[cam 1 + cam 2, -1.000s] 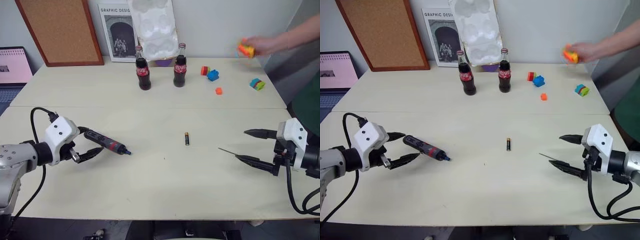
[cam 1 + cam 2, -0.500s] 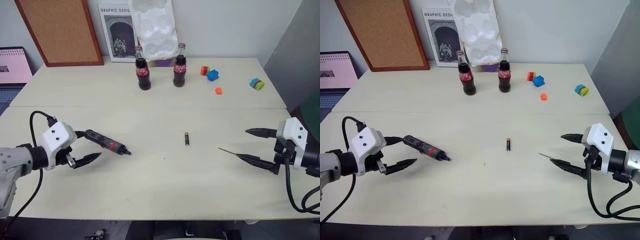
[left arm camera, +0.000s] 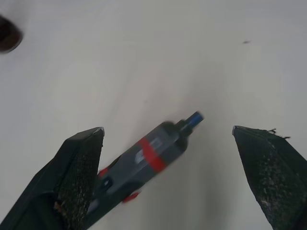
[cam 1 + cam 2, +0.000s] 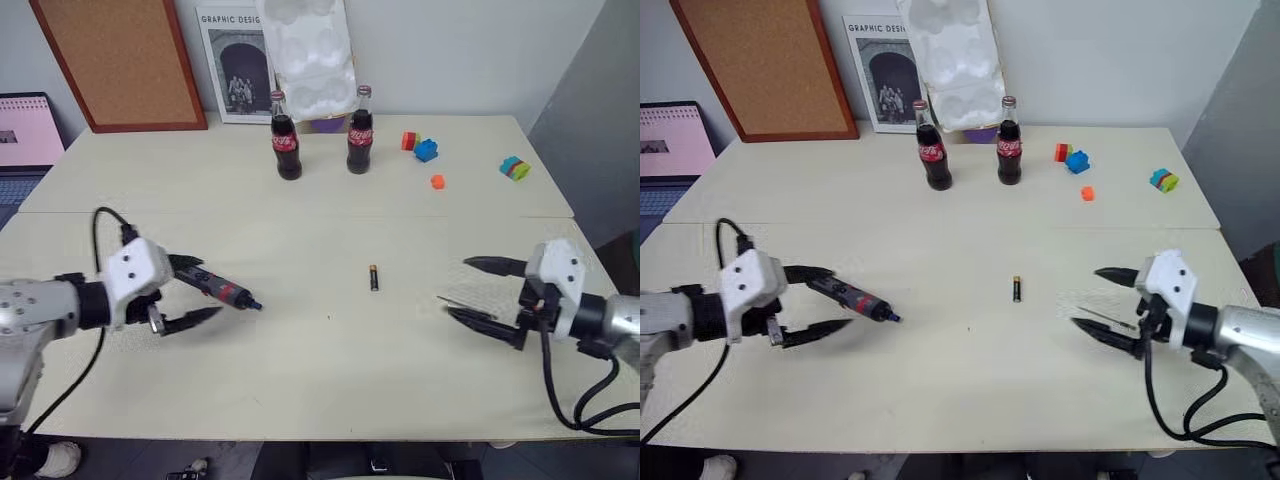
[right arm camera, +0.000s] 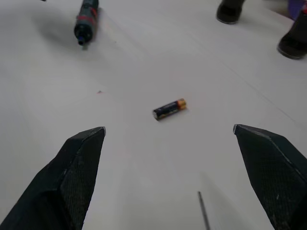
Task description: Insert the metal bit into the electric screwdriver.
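The electric screwdriver (image 4: 222, 288), black with a red band and a blue tip, lies on the pale table (image 4: 320, 380) at the left. My left gripper (image 4: 205, 290) is open and held well above the table; in the left wrist view the screwdriver (image 3: 148, 155) lies between the fingers, nearer one of them. The metal bit (image 5: 203, 213), a thin dark rod, lies on the table at the right. My right gripper (image 4: 458, 287) is open well above it, with the lower finger (image 4: 475, 320) beside the rod in the eye views.
A black-and-gold battery (image 4: 373, 277) lies mid-table between the two grippers. Two cola bottles (image 4: 288, 150) stand at the back, with coloured blocks (image 4: 426, 150) to their right. A cork board, a poster and a white egg tray lean against the wall.
Both grippers have moved inward: the left one toward the screwdriver's tip, the right one leftward over the bit. The person's hand at the back right has gone.
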Controlling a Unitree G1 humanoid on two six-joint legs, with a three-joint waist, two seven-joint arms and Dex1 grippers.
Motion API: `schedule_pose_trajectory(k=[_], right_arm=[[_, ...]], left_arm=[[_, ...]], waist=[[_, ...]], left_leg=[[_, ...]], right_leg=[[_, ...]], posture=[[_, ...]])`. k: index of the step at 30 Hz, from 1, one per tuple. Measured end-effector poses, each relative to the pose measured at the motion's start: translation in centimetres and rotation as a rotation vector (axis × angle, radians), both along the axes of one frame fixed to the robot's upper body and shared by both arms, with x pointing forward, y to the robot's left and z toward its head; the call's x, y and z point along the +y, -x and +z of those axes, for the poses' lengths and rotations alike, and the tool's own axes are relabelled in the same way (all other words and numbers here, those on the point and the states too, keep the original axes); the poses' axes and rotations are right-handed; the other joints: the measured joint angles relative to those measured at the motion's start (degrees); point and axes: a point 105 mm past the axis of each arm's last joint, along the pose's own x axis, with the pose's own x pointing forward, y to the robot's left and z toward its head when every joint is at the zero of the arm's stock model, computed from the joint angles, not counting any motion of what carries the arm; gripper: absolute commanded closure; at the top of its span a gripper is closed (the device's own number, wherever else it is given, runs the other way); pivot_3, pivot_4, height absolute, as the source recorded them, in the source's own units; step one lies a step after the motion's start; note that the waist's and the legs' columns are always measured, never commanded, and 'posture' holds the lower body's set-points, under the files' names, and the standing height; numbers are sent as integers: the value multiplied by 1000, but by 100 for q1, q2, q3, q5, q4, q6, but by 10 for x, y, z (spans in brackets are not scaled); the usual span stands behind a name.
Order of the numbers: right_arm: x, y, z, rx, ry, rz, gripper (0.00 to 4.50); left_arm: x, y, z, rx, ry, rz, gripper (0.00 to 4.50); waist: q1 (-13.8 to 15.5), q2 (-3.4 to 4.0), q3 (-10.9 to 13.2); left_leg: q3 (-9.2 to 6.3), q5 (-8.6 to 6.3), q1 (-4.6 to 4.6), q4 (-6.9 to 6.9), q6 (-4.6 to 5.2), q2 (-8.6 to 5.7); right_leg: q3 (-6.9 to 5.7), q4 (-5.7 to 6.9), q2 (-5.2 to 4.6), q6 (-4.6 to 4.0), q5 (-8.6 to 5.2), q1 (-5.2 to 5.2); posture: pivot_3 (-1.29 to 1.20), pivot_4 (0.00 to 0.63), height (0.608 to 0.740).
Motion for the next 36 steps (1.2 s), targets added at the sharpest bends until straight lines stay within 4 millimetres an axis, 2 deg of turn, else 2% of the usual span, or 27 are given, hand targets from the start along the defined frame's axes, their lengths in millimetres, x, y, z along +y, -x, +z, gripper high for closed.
schedule_pose_trajectory(k=[7,8,12,19,22,25,33,34,36], right_arm=[[43,-22,-32,77,-20,-116,0],[55,-33,-37,84,-45,-157,0],[71,-49,-50,114,-38,-233,0],[81,-72,-79,153,50,-312,0],[85,-79,-79,136,56,-324,0],[90,-86,-79,132,43,-338,493],[93,-88,-81,129,47,-329,2260],[94,-88,-81,126,55,-321,2630],[93,-88,-81,121,61,-322,3047]], left_arm=[[-28,-1,1,1,-5,-125,32],[-34,0,-2,17,-3,-154,32],[-46,2,-6,33,1,-214,32],[-63,3,-9,39,18,-281,32],[-66,3,-9,35,31,-289,32],[-69,1,-9,28,25,-290,0],[-73,0,-8,11,39,-294,0],[-75,0,-7,5,43,-296,0],[-77,0,-5,-3,46,-303,0]], waist=[[-60,1,1],[-91,1,1],[-112,1,1],[-113,-1,-1],[-115,-1,-1],[-118,-3,-2],[-120,-3,-5],[-114,-3,-5],[-111,-4,-6]], left_leg=[[-1,1,-1,2,0,-3],[1,1,-3,1,0,-3],[0,1,-20,1,0,-4],[-4,2,-84,15,0,-4],[-4,2,-83,14,0,-3],[-3,2,-79,15,1,-4],[-4,3,-76,20,2,-7],[-4,3,-76,20,2,-8],[-4,3,-76,22,2,-9]], right_leg=[[4,11,2,4,3,-10],[7,11,3,3,3,-12],[7,9,4,2,0,-26],[4,14,4,5,2,-83],[0,15,6,5,2,-82],[0,20,7,6,3,-78],[1,22,7,10,9,-74],[0,22,6,10,9,-73],[-1,22,6,11,9,-72]], posture=[[0,150,740],[0,150,740],[0,150,740],[0,150,740],[0,150,740],[0,150,740],[0,150,740],[0,150,740],[0,150,740]])
